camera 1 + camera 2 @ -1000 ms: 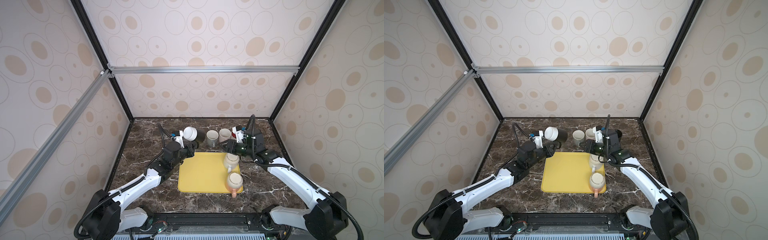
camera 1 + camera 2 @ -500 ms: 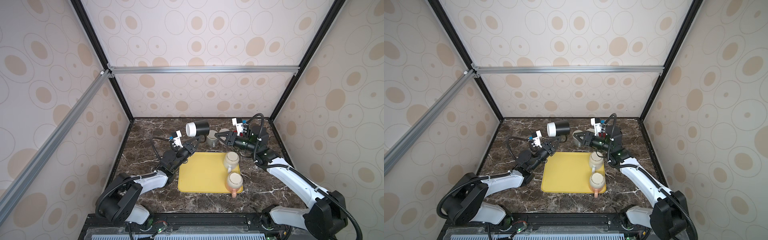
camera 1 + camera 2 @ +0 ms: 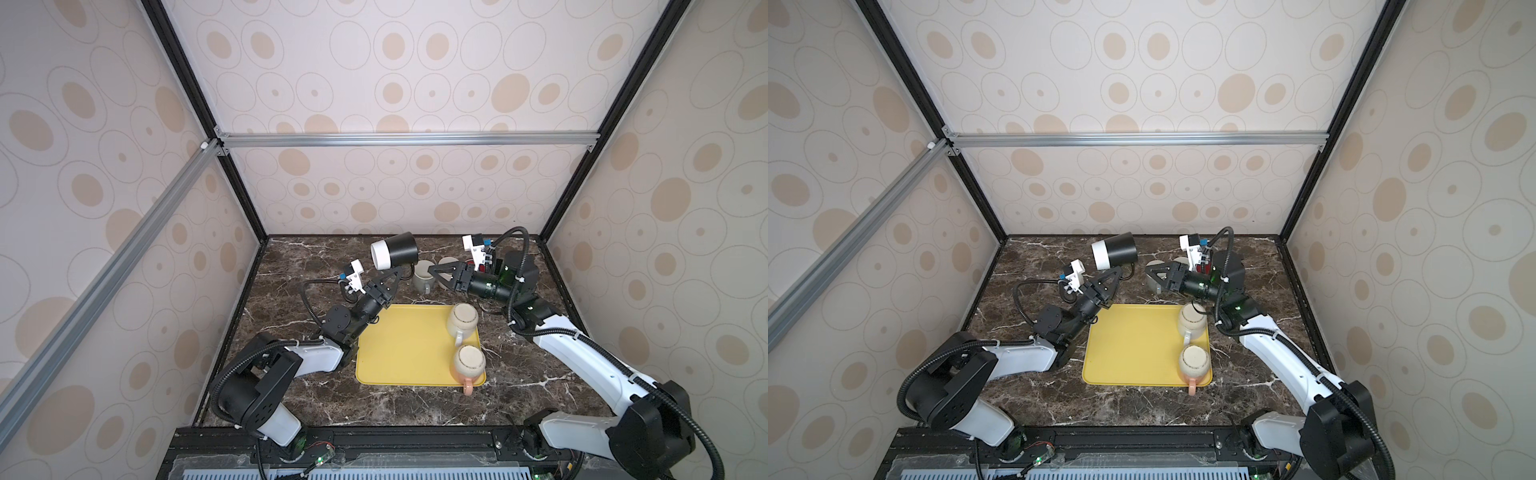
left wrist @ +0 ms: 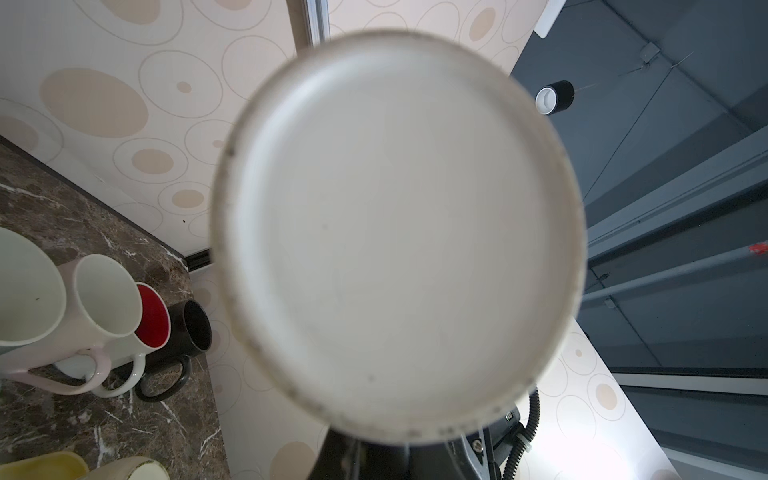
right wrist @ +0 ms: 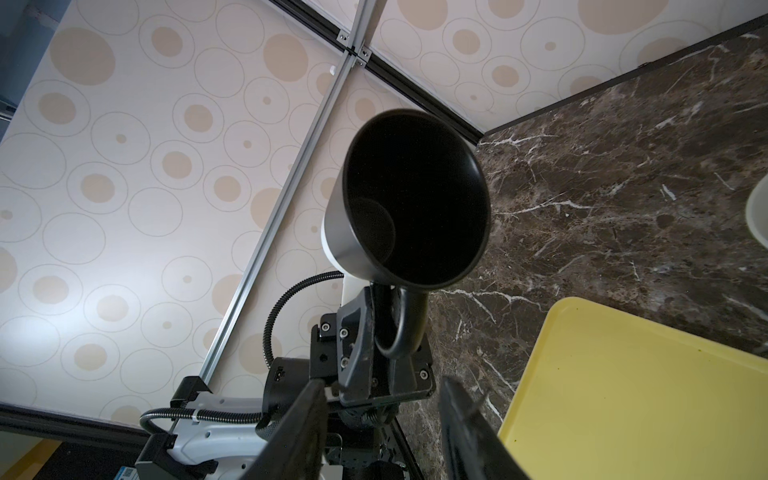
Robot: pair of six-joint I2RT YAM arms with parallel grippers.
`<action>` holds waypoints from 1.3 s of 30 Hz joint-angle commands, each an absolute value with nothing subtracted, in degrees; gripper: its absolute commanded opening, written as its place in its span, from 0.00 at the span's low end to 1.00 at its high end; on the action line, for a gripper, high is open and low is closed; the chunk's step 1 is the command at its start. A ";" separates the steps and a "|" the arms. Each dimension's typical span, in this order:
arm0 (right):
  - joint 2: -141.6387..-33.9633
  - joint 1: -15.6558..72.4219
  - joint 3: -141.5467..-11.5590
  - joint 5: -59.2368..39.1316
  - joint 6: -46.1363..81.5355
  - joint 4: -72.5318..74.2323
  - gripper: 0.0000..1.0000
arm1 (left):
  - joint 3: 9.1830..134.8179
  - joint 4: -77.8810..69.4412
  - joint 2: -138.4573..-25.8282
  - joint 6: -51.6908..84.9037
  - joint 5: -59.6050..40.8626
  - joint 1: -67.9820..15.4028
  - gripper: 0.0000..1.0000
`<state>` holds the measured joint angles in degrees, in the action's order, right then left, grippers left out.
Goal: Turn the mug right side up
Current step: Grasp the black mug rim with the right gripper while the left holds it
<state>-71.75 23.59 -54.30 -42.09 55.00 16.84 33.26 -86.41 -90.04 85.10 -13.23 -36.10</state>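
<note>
While the left tool [image 3: 397,272] clamps the black mug [image 3: 395,253] (sideways, beyond the yellow tray [image 3: 399,349]), the right tool [image 3: 433,275] gapes empty.

I see the left pincer [image 3: 398,273] clamped on the handle of the black mug [image 3: 395,251]; the mug is tipped sideways, aloft beyond the far-left corner of the yellow tray [image 3: 399,345].

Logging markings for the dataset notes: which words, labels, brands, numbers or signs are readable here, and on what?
No text can be read in any view.
The black mug: plain black with a white base, no print visible.
The blue sticker low on the left arm, seen in the right wrist view: too small and blurred to read.
</note>
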 commanded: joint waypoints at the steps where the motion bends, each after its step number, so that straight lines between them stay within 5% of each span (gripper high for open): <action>1: -73.44 24.64 -55.51 -43.68 55.73 18.98 0.47 | 37.39 -99.29 -90.62 86.35 -14.70 -37.00 0.00; 25: -78.93 26.33 -57.85 -41.08 58.70 25.17 0.38 | 40.24 -101.95 -94.53 87.73 -14.73 -40.20 0.00; 35: -79.67 26.36 -58.85 -41.29 59.15 26.83 0.00 | 40.21 -104.87 -96.94 90.00 -14.53 -40.50 0.00; 39: -79.76 26.69 -59.41 -40.65 57.79 25.44 0.00 | 39.82 -104.26 -96.71 89.84 -15.29 -40.50 0.00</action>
<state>-79.75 25.74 -56.42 -39.99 59.53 21.76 37.71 -90.52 -96.97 88.97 -12.51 -39.62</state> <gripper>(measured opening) 0.151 0.157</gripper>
